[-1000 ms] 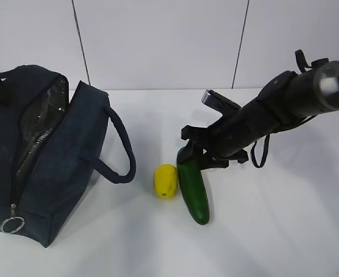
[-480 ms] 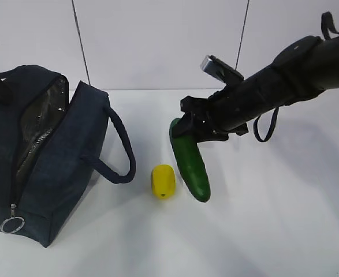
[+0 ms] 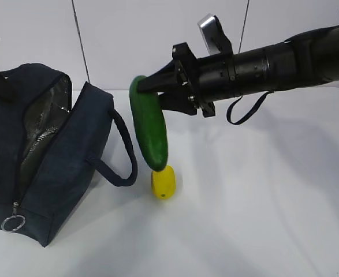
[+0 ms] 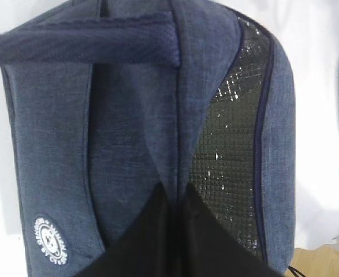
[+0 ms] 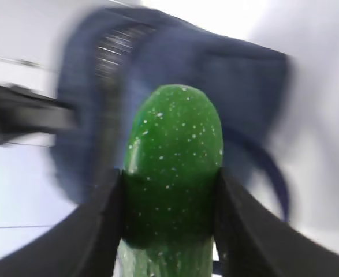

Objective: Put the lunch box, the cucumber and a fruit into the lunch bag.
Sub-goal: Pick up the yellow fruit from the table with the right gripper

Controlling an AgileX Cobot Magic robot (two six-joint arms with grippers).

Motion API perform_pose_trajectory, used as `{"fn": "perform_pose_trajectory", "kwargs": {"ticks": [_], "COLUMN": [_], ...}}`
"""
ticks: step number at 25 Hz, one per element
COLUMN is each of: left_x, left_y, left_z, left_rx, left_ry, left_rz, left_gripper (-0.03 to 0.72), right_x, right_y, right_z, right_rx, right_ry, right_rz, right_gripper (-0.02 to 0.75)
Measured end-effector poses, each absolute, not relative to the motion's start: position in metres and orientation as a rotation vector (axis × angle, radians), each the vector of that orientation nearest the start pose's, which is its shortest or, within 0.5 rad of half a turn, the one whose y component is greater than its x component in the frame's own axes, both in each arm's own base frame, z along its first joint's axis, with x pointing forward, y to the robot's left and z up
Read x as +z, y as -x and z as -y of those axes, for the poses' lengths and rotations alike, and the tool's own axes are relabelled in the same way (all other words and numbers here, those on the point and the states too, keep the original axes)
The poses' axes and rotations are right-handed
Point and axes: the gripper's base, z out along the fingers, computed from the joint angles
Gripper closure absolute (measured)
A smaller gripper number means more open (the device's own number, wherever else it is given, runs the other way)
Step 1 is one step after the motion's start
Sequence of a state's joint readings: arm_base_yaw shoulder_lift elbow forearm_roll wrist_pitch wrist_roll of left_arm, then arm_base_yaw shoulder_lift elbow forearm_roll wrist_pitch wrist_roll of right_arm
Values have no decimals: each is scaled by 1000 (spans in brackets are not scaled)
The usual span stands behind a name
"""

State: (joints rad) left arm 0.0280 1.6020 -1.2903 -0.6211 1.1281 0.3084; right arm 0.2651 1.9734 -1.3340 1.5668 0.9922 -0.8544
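Cucumber [image 3: 149, 130] clamped near top end by right pincer [image 3: 157, 86], hung lengthwise above fruit [image 3: 163, 181] on tabletop [image 3: 261, 208], for entry into lunch bag [image 3: 48, 167] mouth (unzipped). Left pincer [image 4: 172, 199] clamped on bag edge, mouth propped apart.

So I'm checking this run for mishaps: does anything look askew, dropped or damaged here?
Nothing looks damaged or spilled. The cucumber hangs steeply from the right tool, gripped only near its top end, its low tip right over the yellow fruit. The lunch bag gapes open. No lunch box is visible.
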Motion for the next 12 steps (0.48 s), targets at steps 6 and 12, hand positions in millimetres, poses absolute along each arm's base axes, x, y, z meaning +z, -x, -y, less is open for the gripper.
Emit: {"fn": "perform_pose_trajectory", "kwargs": {"ticks": [6,12], "left_x": [296,296], "left_y": [-321,-321], "left_z": [39,39], "left_rx": [-770,-773], "left_ry": [-97,-96], "left_rz": [-2730,-2729], "left_gripper": [688,688], "right_x": [242,256], "right_y": [-380,-373], "right_z": [-190,-223], "right_rx": [1727,1678], "right_ry": [142,304], "right_rz": [-2091,-2012], "right_gripper": [414,414]}}
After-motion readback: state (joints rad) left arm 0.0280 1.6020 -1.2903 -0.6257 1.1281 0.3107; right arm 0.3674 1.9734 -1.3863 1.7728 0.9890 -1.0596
